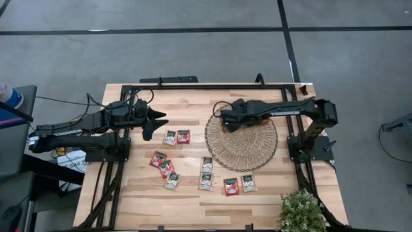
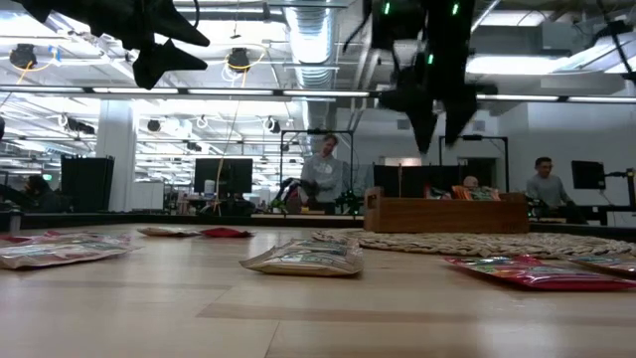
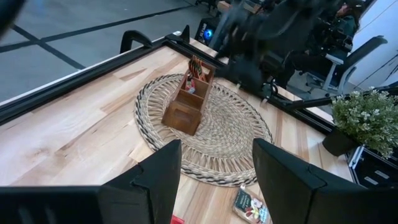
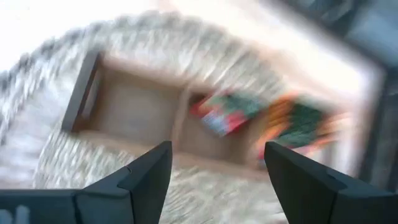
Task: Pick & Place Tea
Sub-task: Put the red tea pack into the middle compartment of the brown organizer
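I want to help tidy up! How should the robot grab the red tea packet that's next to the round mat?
The red tea packet lies flat beside a pale packet, so probably come straight down from above and pinch its two free edges, not the side against its neighbour. The open left gripper hovers closest.

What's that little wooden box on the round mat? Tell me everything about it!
The wooden tray is a small oblong box of brown wood, open on top, with dividers making compartments in a row. It stands flat and upright on the round woven mat, toward the mat's far side. One end compartment looks empty; the others hold a few tea sachets standing on edge, red and green. The right gripper hangs open above it, not touching it.
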`<state>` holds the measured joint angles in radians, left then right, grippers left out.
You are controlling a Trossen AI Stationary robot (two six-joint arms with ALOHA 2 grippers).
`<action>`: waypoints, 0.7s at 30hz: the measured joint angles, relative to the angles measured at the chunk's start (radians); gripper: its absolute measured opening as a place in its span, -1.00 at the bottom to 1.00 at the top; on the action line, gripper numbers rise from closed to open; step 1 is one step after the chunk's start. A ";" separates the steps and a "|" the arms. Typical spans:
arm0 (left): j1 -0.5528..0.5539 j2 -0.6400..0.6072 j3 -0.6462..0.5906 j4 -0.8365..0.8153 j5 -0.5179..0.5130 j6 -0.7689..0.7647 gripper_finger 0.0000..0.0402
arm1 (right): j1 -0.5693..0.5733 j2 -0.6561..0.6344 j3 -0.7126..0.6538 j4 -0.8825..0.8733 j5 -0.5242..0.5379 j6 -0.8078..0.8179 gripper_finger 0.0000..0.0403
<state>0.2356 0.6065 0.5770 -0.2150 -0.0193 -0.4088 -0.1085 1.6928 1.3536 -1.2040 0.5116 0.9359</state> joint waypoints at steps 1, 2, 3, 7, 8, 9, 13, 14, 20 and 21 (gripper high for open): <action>0.000 0.000 0.000 0.000 0.000 0.000 -0.05 | 0.005 -0.014 0.026 -0.030 0.059 0.007 0.24; 0.000 0.000 0.000 0.000 0.000 0.000 -0.05 | 0.009 -0.034 0.049 -0.054 0.111 0.006 0.24; 0.000 0.000 0.000 0.000 0.000 0.000 -0.05 | 0.015 -0.056 0.067 -0.081 0.169 -0.002 0.24; 0.000 0.000 0.000 0.000 0.000 0.000 -0.05 | 0.043 -0.191 0.087 -0.102 0.348 -0.102 0.24; 0.000 0.000 0.000 0.000 0.000 0.000 -0.05 | 0.050 -0.229 0.084 -0.098 0.362 -0.131 0.24; 0.000 0.000 0.000 0.000 0.000 -0.001 -0.05 | 0.055 -0.268 0.078 -0.100 0.363 -0.159 0.24; 0.000 0.000 0.000 0.000 0.000 -0.008 -0.05 | 0.076 -0.419 0.024 -0.088 0.369 -0.225 0.24; 0.000 0.000 0.000 0.000 0.000 -0.011 -0.05 | 0.083 -0.459 -0.001 -0.076 0.369 -0.226 0.24; 0.000 0.000 0.000 0.000 0.000 -0.033 -0.05 | 0.186 -0.691 -0.234 0.153 0.299 -0.243 0.24; 0.000 0.000 0.000 0.000 0.000 -0.035 -0.05 | 0.215 -0.724 -0.281 0.219 0.280 -0.256 0.24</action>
<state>0.2357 0.6067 0.5770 -0.2153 -0.0196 -0.4434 0.1065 0.9688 1.0729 -0.9845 0.7919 0.6802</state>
